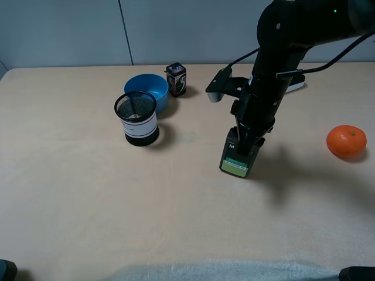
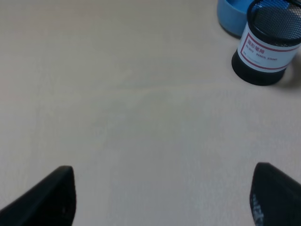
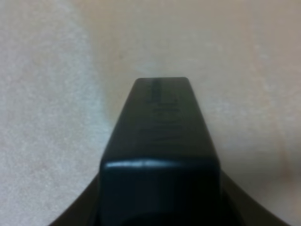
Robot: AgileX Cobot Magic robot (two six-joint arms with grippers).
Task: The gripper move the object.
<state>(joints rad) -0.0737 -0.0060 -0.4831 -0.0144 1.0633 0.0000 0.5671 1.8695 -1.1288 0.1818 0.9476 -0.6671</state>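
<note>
Hovering over the beige table (image 2: pixel 117 94), the left gripper (image 2: pixel 162 200) has its black jaws spread wide. Rightward stand a black mesh pen cup (image 1: pixel 136 120), a blue plastic bowl (image 1: pixel 151 88) and a small dark printed box (image 1: pixel 176 79). The right gripper (image 1: pixel 249 139) pinches the top of the small dark green-black box (image 1: pixel 236 161), which leans between its jaws, right of the table's middle. A round orange fruit (image 1: pixel 346 141) lies far right.

The object (image 1: pixel 237 159) bears a white "M"; print on the mesh cup (image 2: pixel 266 49) is unreadable.
</note>
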